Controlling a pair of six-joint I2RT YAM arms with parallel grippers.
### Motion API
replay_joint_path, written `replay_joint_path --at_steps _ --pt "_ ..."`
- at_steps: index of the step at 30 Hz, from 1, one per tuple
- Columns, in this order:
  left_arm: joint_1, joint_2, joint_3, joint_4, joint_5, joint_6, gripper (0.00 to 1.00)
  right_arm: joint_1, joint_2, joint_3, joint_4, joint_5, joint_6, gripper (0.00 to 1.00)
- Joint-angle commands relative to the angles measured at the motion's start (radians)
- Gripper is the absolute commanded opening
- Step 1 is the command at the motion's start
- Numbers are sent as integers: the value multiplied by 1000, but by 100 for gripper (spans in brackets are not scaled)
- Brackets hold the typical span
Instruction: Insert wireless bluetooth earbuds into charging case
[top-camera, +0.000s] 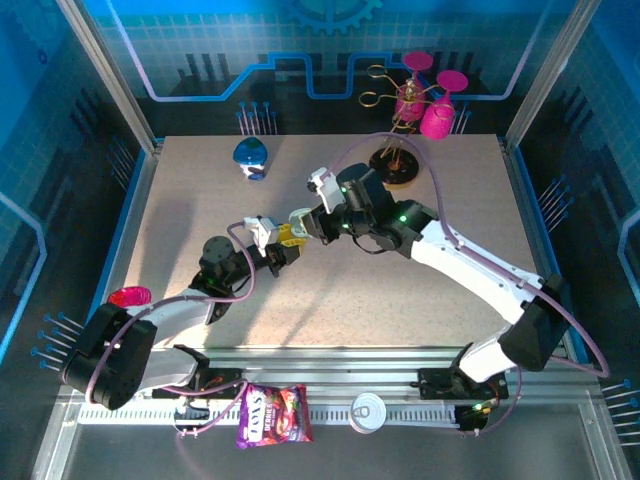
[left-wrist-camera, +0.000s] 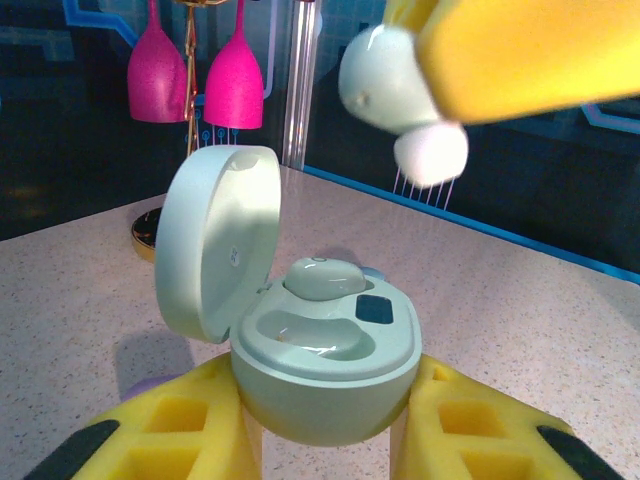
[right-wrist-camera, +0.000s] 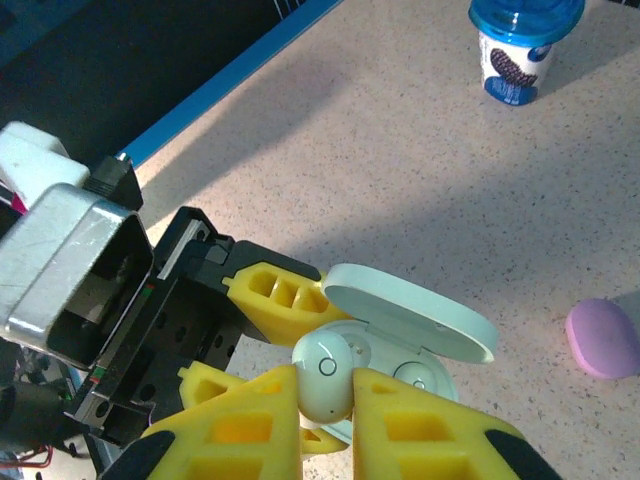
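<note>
Earbud half hidden between right end effector fingers above case

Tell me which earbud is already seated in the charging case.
The earbud lying in the far socket of the open charging case. The other earbud is not seated: the right gripper pinches it above the case.

Both arms reach inward — left tool clamped around the charging case, right tool pinched closed just above it.
</note>
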Motion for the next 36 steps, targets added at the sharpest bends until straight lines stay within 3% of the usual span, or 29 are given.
replay_joint_path --at_steps 1,26,36 --pt "5 -32 -4 24 -4 19 27 17 26 46 -30 10 -28 16" --pt "-1 -58 19 -33 8 25 27 23 65 -4 -5 -80 3 16" --pt "-3 -66 25 -39 10 23 27 23 46 -5 -27 -43 -9 29"
